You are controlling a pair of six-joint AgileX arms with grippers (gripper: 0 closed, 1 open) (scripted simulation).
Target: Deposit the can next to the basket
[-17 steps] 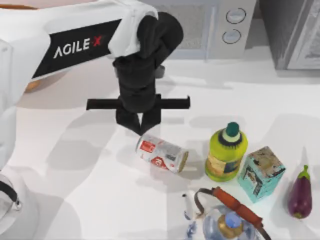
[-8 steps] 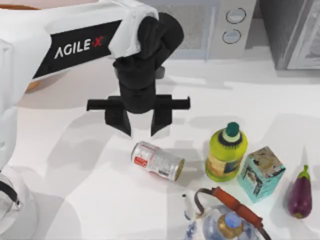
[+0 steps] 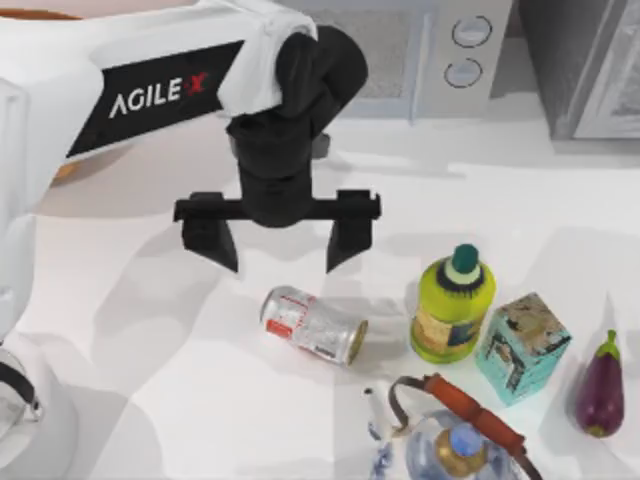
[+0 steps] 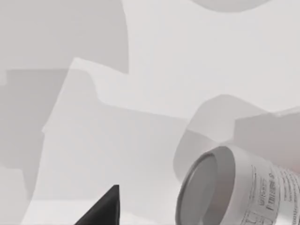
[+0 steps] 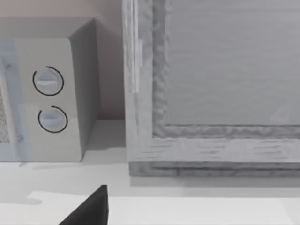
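The can [image 3: 313, 325], silver-white with a red label, lies on its side on the white table, its dull gold top toward the right. My left gripper [image 3: 281, 255] hovers just behind it, open wide, with nothing between its black fingers [image 3: 222, 248]. In the left wrist view the can's [image 4: 239, 187] round end is close by, apart from a black fingertip [image 4: 103, 210]. The basket [image 3: 62, 170] shows as an orange-brown sliver at the far left, mostly hidden under my left arm. My right gripper [image 5: 89, 208] is parked facing the microwave.
To the right of the can stand a yellow-green bottle [image 3: 452, 305], a teal carton [image 3: 522, 345] and an eggplant [image 3: 600, 385]. A kettle [image 3: 450, 435] sits at the front edge. A microwave [image 3: 430, 50] lines the back. A white object [image 3: 25, 420] is at front left.
The left gripper's fingers went from shut to wide open. The can shifted slightly left and now lies free on the table.
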